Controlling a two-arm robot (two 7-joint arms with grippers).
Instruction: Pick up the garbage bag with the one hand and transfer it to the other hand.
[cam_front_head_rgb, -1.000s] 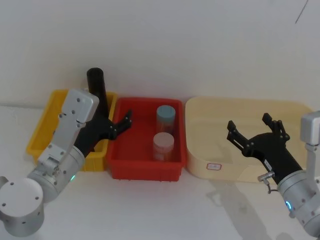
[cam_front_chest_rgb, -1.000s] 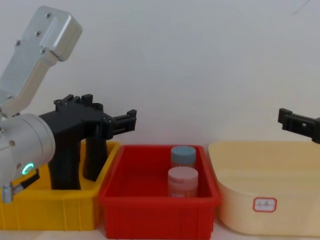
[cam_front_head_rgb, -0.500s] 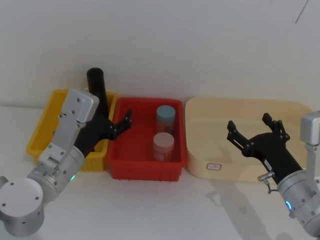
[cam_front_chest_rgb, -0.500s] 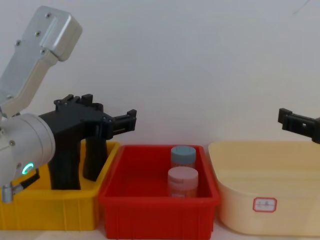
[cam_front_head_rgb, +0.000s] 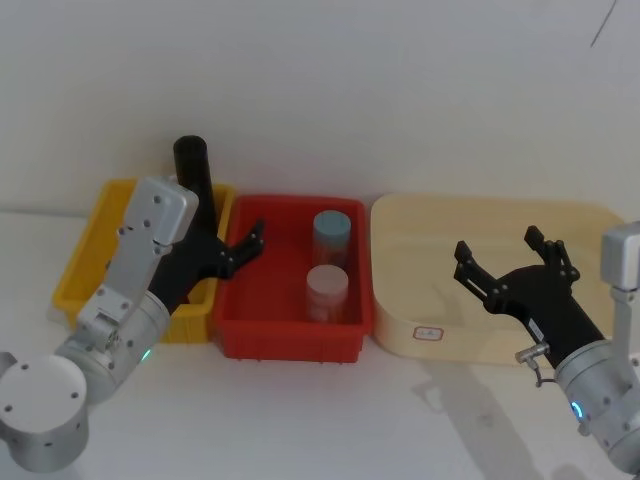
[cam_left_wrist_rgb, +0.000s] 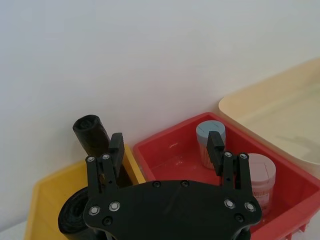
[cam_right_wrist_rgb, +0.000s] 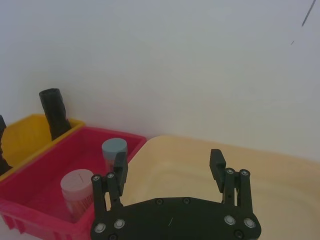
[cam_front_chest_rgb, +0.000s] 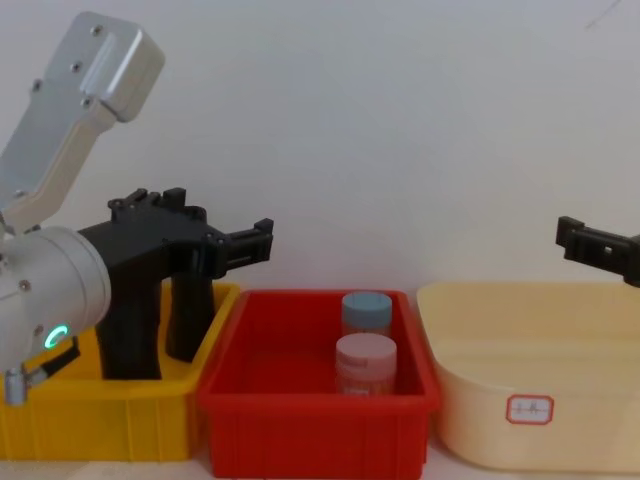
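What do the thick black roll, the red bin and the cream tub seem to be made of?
Thick roll: likely thin plastic film, matte black; wound layers show at its end.
Red bin: rigid moulded plastic, slightly glossy, with a rolled rim.
Cream tub: probably plastic too, smooth, rounded corners.

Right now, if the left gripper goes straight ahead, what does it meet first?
Probably the wall: the left gripper points across the red bin, above its jars. Depth is unclear.

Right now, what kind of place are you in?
Probably a robot test bench: yellow bin, red bin and cream tub lined up by a white wall, left claw and right claw open above them.
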